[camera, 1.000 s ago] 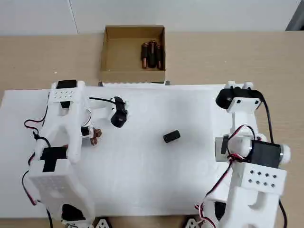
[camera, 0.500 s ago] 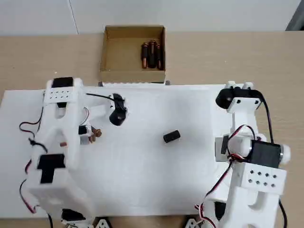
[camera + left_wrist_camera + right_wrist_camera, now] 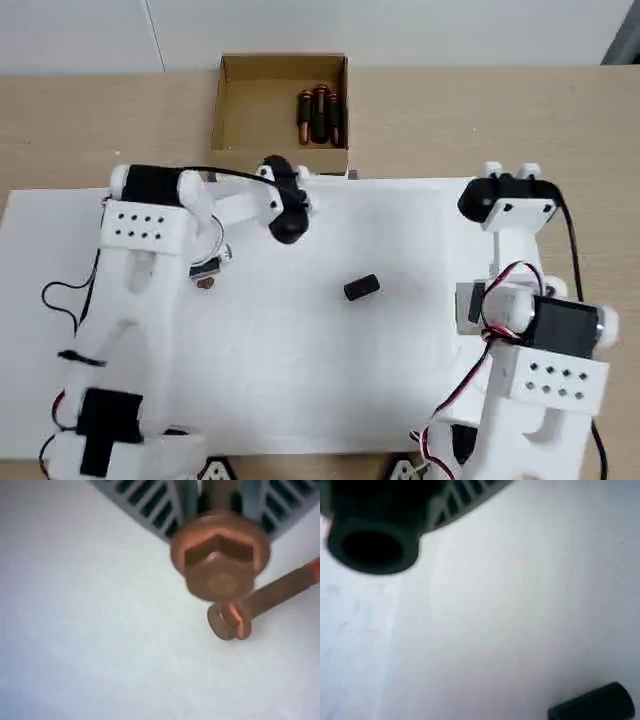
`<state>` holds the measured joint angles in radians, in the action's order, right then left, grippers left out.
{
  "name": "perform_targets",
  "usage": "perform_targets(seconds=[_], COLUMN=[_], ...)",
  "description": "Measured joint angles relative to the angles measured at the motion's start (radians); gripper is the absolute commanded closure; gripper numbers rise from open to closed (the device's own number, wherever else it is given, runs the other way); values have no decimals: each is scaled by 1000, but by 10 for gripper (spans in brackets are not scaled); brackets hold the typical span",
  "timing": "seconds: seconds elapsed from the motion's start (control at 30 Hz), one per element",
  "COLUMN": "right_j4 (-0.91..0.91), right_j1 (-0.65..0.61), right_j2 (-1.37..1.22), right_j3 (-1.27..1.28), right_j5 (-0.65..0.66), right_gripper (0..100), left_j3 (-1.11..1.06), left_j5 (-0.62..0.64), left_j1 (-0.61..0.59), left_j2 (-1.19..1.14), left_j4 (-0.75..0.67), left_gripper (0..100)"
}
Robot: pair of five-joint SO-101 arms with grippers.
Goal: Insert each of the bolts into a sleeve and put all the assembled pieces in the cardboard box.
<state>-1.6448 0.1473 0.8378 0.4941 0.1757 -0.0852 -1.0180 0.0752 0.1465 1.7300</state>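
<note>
My left gripper is shut on a copper bolt, whose hex head faces the camera. A second copper bolt lies on the white mat just beneath it. In the high view a bolt shows as a copper spot under the left gripper, at the mat's left. My right gripper is shut on a black sleeve with its open bore toward the camera. Another black sleeve lies loose at mid-mat. The cardboard box stands at the far edge and holds several assembled pieces.
A white mat covers the tan table. The right arm stands along the mat's right edge. The left arm's black wrist camera hangs over the mat just in front of the box.
The left arm has swung up and toward the box, and its wrist camera has shifted right and farther back. The right arm has barely moved.
</note>
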Motion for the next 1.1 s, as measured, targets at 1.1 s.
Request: perform_targets(seconds=[1.1], right_j4=[206], right_j1=[-158], right_j2=[502], right_j3=[341], right_j5=[-3], right_gripper=[996], left_j3=[-167], left_j5=[1384], left_j1=[198], left_j2=[400], left_j4=[-284], left_gripper=[995])
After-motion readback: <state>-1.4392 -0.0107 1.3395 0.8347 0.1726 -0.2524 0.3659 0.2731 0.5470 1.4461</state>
